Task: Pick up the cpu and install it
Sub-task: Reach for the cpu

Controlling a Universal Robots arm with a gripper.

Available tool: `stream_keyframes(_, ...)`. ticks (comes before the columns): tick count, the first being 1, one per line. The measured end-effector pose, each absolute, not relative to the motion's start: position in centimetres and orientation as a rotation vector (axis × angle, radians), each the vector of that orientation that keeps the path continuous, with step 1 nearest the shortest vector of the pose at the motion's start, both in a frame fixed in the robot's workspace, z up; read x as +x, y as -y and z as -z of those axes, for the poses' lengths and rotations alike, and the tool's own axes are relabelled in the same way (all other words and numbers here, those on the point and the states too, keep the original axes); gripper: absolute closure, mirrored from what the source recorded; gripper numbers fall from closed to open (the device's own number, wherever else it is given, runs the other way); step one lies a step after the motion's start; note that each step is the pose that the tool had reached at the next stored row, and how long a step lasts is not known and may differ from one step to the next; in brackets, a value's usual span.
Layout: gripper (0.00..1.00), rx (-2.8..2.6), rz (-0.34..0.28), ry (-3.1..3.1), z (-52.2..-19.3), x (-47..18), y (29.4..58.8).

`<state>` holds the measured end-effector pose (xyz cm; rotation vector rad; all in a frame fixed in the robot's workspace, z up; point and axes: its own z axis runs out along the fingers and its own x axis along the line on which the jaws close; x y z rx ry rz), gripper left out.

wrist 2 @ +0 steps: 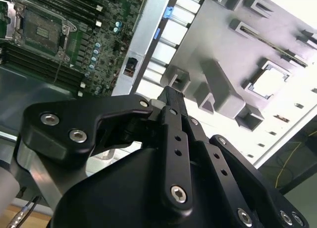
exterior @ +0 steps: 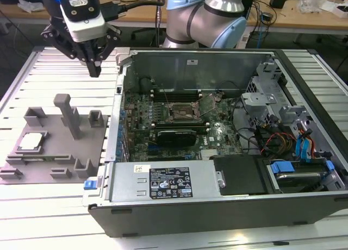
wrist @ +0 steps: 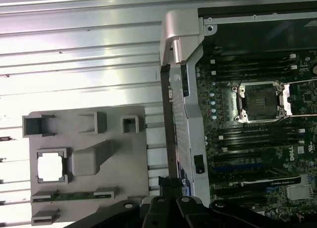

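The cpu (exterior: 31, 142) is a small silvery square lying in a recess of the grey tray (exterior: 60, 147) at the exterior view's left. It also shows bright in both wrist views (wrist 2: 269, 82) (wrist: 50, 167). My gripper (exterior: 95, 72) hangs above the slatted table, behind the tray and beside the case's left wall, well clear of the cpu. Its black fingers (wrist 2: 171, 119) look pressed together with nothing between them. The open socket (exterior: 182, 113) with its raised latch frame sits on the motherboard inside the case, also seen in both wrist views (wrist 2: 42, 32) (wrist: 261, 101).
A tall post (exterior: 68, 114) and small blocks stand on the tray. The open computer case (exterior: 196, 60) holds a black card (exterior: 176, 136), a power supply (exterior: 163, 182) and a drive cage with cables (exterior: 293, 136). The arm's base (exterior: 206, 16) stands behind the case.
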<state>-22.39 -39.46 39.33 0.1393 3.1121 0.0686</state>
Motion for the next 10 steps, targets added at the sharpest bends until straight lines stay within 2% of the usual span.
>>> stream_keyframes(10, 0.89, 0.146, -0.068, -3.112, -39.3, -24.3, 39.4)
